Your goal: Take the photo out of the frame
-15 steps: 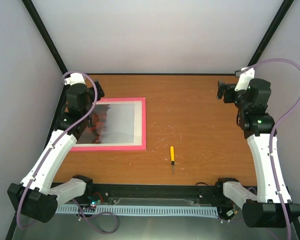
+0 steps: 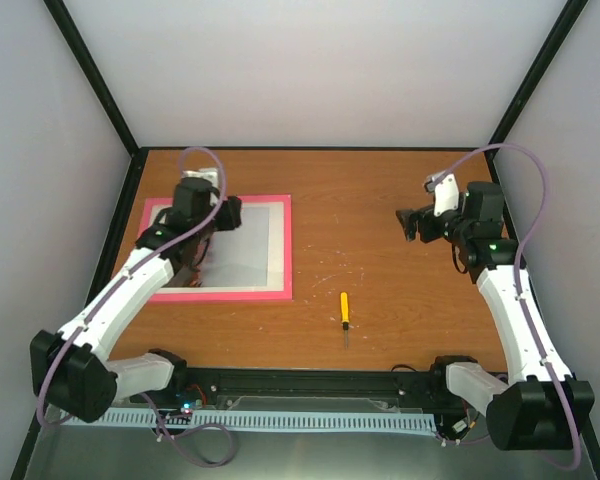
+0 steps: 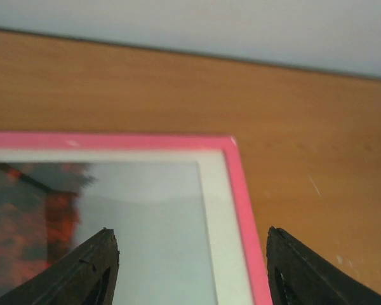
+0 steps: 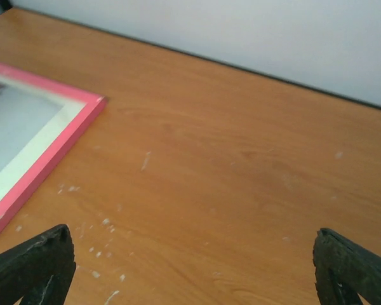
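Nearest the arm bases, a small yellow-handled screwdriver [image 2: 345,308] is lying on the wooden table [image 2: 400,290], well apart from everything else; only the overhead camera is showing it. Farther back on the left, the frame [image 2: 286,250] is lying flat with the photo [image 2: 245,245] sitting inside it. From above, the left arm is covering much of the photo's dark half. The left wrist camera is showing that mottled red-black area beside the pale grey one, and a pale inner border [image 3: 213,216] between the photo and the pink edge. The left gripper [image 2: 225,212] is hovering over the frame's far part, its jaws parted and grasping nothing, bracketing the far right corner. On the right, the right gripper [image 2: 408,224] is hanging over bare wood, well apart from the frame, jaws spread wide and empty. Its wrist camera is catching one frame corner and white flecks [image 4: 105,244] on the wood.
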You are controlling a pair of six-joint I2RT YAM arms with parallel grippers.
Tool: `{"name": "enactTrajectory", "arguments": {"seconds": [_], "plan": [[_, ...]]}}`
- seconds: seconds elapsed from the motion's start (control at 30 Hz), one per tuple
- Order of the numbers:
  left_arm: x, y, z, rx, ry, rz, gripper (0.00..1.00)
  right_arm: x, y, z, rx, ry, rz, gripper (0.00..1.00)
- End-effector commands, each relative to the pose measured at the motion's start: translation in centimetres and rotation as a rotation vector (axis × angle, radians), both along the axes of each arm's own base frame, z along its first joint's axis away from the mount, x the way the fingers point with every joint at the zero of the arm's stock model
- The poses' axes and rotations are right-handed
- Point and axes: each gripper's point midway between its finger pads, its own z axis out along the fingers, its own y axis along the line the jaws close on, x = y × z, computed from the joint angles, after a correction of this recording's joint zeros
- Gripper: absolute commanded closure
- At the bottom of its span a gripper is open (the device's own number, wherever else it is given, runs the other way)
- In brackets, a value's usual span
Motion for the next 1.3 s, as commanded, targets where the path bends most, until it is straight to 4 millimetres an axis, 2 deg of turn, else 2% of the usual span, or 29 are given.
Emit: {"name": "enactTrajectory", "arguments": {"seconds": [0.0,0.13,0.33,0.47,0.6,0.67,0.83,0.9,1.1,1.27], "plan": [[-2.8,-4.7,-5.2,-0.008,0.224,-0.148,0.38,-1.5,3.0,-2.5,0.038,0.033,0.174,0.01],[-5.5,-7.4,-9.3,0.0,0.381,-0.227,0.4,-2.7,4.3,-4.9,0.06,0.078,0.254,0.03],[-8.4,-10.9,-13.4,-0.021,0.532,-0.385,0.47,-4.0,5.6,-6.9,0.082,0.116,0.336,0.06],[-10.1,-13.2,-15.2,0.023,0.579,-0.5,0.49,-4.4,6.0,-7.4,0.084,0.122,0.367,0.08],[-10.4,-14.4,-16.7,0.054,0.619,-0.535,0.51,-4.5,6.2,-7.9,0.076,0.125,0.383,0.09],[-10.4,-14.9,-17.0,0.055,0.625,-0.542,0.51,-4.4,6.3,-8.8,0.03,0.137,0.386,0.13],[-10.4,-14.9,-17.4,0.045,0.598,-0.527,0.5,-4.8,7.8,-12.4,-0.203,0.254,0.468,0.33],[-10.5,-14.5,-17.5,0.036,0.591,-0.502,0.49,-5.7,9.2,-13.8,-0.264,0.305,0.528,0.37],[-11.0,-13.2,-17.7,-0.003,0.56,-0.432,0.43,-8.5,12.7,-17.6,-0.392,0.398,0.608,0.34],[-10.9,-12.3,-17.6,-0.003,0.538,-0.377,0.4,-9.0,13.8,-20.2,-0.468,0.49,0.561,0.3]]}}
